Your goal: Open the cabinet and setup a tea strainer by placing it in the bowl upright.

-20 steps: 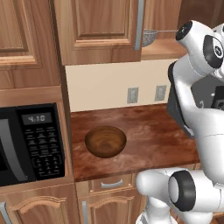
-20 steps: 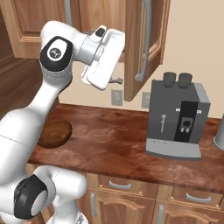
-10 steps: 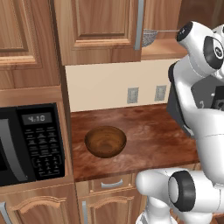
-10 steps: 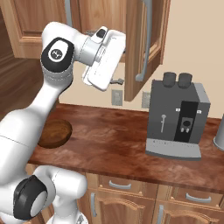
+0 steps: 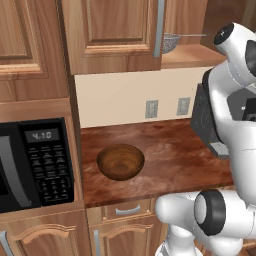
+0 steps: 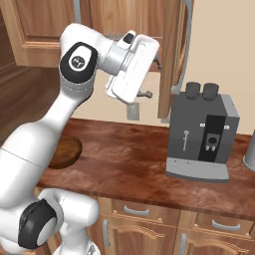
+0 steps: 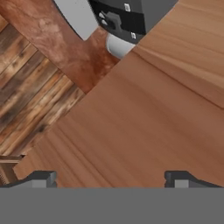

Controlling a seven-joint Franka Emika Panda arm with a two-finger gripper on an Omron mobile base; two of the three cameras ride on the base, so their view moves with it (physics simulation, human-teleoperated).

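- Reaching up beside the cabinet [image 5: 117, 35], the white arm carries its gripper [image 7: 109, 179] high; in the hand view the two dark fingertips [image 7: 41, 178] stand far apart at the bottom edge, wide open, with nothing between them.
- The hand view looks along a broad plane of light brown wood running diagonally across the picture, with a corner of the reddish-brown counter [image 7: 70, 48] and the grey and black coffee machine [image 7: 118, 17] beyond it at the top. Plank flooring shows at the left edge.
- From the left base view, the cabinet's left door is closed, its grey bar handle [image 5: 159, 27] running vertically. To the right of that handle the inside shelf is exposed, and the tea strainer [image 5: 171, 43] sits on it, its mesh basket just beside the handle and its thin wire handle pointing right.
- The bowl [image 5: 120, 161] rests upright on the counter in the left base view, just beside the microwave [image 5: 35, 162] and well below the strainer. It holds nothing.
- The right base view shows the right door [image 6: 172, 55] swung outward, edge-on, just left of the coffee machine, which stands on the counter. The bowl is visible there, partly hidden behind the arm.
- Two wall outlets [image 5: 151, 108] sit on the pale backsplash above the counter in the left base view.
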